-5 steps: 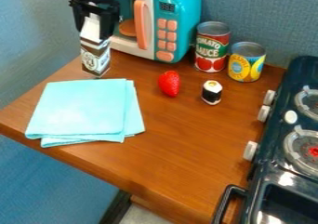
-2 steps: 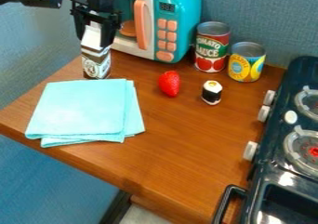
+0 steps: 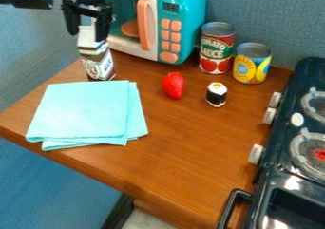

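Gripper is around the top of the carton; can't tell if it's pinching. Carton's by the folded cloth's far edge. Since last frame: gripper shifted left, carton now leans left.

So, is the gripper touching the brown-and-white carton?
Yes. In the camera view, the gripper has its jaws spread around the upper part of the carton, and the carton has tipped left as the gripper shifted left.
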Controlling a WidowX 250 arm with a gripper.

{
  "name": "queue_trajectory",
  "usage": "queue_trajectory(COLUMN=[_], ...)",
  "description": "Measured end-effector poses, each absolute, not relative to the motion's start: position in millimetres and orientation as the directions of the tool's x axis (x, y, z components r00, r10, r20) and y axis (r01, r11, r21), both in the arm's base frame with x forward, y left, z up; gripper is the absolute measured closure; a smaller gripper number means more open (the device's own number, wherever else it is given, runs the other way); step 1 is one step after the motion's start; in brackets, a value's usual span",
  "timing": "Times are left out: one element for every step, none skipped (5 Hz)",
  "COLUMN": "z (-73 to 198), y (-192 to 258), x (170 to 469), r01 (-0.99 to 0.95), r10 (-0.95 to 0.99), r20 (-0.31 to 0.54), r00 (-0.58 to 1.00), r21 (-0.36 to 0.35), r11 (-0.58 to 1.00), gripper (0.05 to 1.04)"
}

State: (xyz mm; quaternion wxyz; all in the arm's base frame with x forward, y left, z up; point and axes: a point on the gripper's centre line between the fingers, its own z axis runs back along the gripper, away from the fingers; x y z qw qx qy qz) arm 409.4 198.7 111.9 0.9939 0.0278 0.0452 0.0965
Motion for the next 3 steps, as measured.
queue_trajectory(z=[91, 108, 123], y=[199, 196, 187], x=[400, 393, 384], r01=[-0.222, -0.225, -0.225], r10=[0.226, 0.227, 0.225], r20=[-0.077, -0.026, 0.006], r00=[0.971, 0.973, 0.974], r21=[0.059, 0.066, 0.051], r11=[0.973, 0.972, 0.973], gripper=[0.077, 0.079, 0.079])
